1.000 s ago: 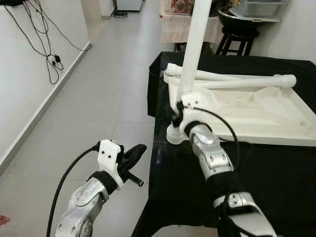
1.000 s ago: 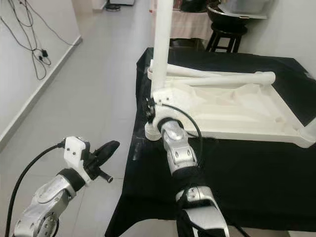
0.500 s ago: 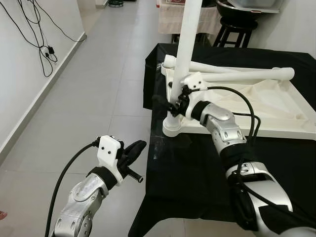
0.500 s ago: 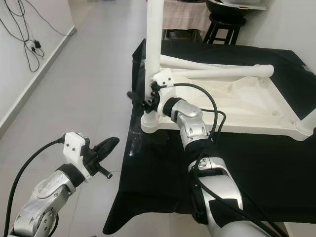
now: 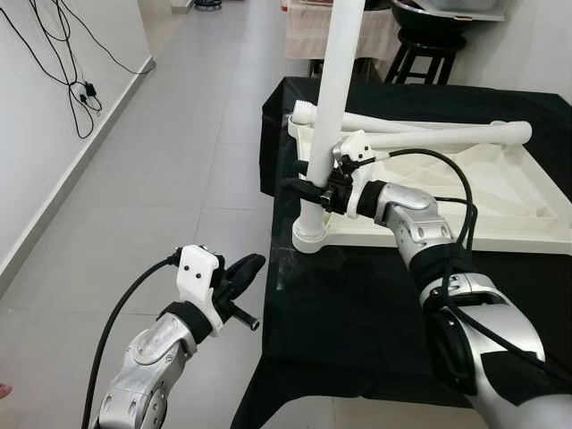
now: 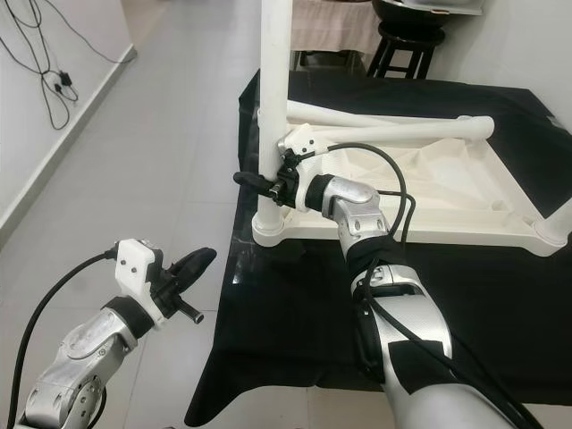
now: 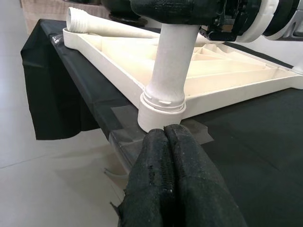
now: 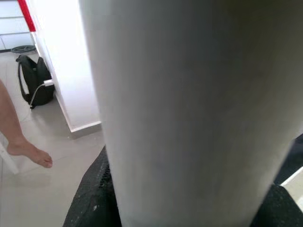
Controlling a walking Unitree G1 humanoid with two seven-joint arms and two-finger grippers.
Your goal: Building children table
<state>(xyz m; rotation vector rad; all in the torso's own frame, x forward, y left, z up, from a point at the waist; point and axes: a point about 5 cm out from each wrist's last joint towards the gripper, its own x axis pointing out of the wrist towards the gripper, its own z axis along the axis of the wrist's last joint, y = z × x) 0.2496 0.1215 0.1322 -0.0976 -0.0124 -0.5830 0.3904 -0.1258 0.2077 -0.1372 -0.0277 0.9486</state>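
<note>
A white plastic tabletop [image 5: 465, 192] lies upside down on a table [image 5: 375, 304] draped in matte black cloth, its underside ribbed and hollowed, with a raised rim all round. At its near left corner a smooth, round white leg [image 5: 326, 116] stands upright in a ringed collar socket [image 7: 161, 111]. A second leg [image 5: 420, 136] of the same tube shape lies flat across the far side of the tabletop, one end threaded.

The right arm reaches forward from the lower right, elbow bent, its wrist turned level so the right tool [image 5: 308, 189] wraps the upright leg just above the socket. Its black fingers are clamped on the leg from both sides, which the right wrist view confirms: the pale tube fills the space between the dark pads [image 8: 92, 198]. A second ago this wrist was lower and pointed more upward at the same leg; it now sits further along and lies flatter, and the forearm has swung to the right.

The left arm is bent low off the table's left edge, above the grey tiled floor [image 5: 179, 179]. The left tool [image 5: 239, 273] points toward the table corner, its textured black fingers [image 7: 165, 184] pressed together, holding nothing, much as before.

Black cables [image 5: 63, 63] hang down the white wall, and a bare foot [image 8: 28, 152] of a person rests on the floor.
</note>
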